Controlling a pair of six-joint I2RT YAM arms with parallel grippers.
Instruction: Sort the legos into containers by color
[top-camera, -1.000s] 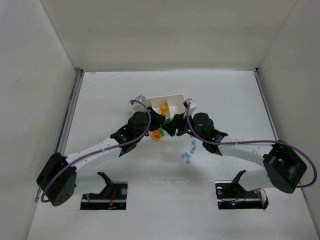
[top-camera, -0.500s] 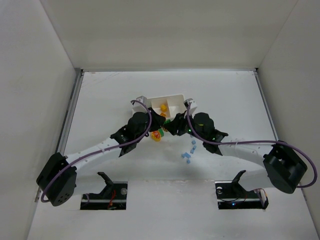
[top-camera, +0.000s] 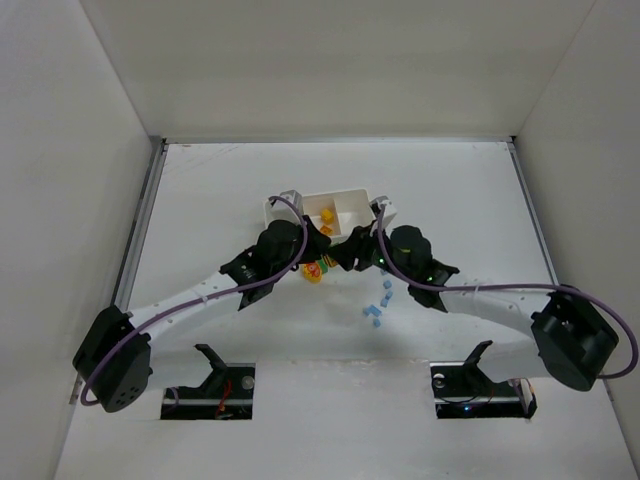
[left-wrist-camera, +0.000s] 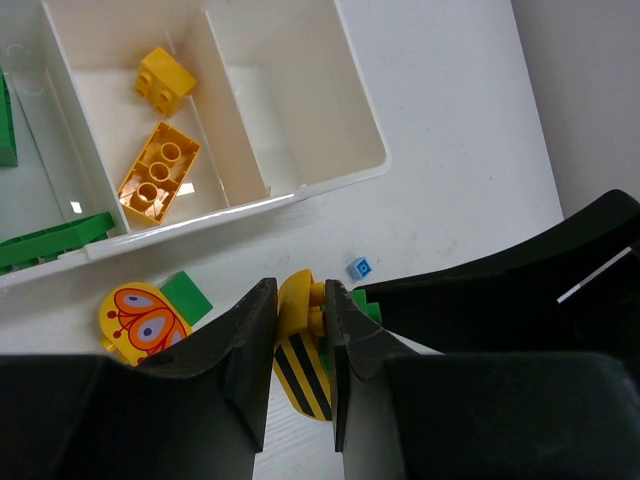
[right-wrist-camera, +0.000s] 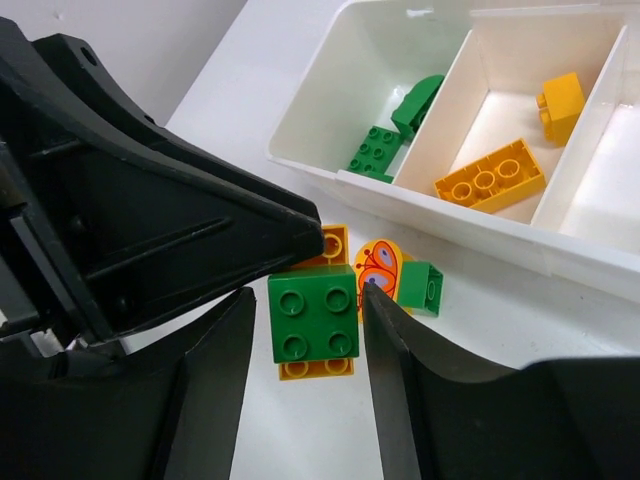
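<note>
The cluster (right-wrist-camera: 312, 325) of green brick on yellow is hard, light and slick, and lies just before the tray (right-wrist-camera: 460, 225). Left gripper (left-wrist-camera: 297, 320) clamps its yellow part. Right gripper (right-wrist-camera: 308, 310) straddles the green's flat sides — the best hold — pinching or not, I cannot tell.

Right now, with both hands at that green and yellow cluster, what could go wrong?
The left hand pinches the striped yellow piece narrowly; a pull may slip it out. The right hand straddles the green brick close beside the left hand, so they may collide. A sudden release could knock the butterfly piece nearby.
</note>
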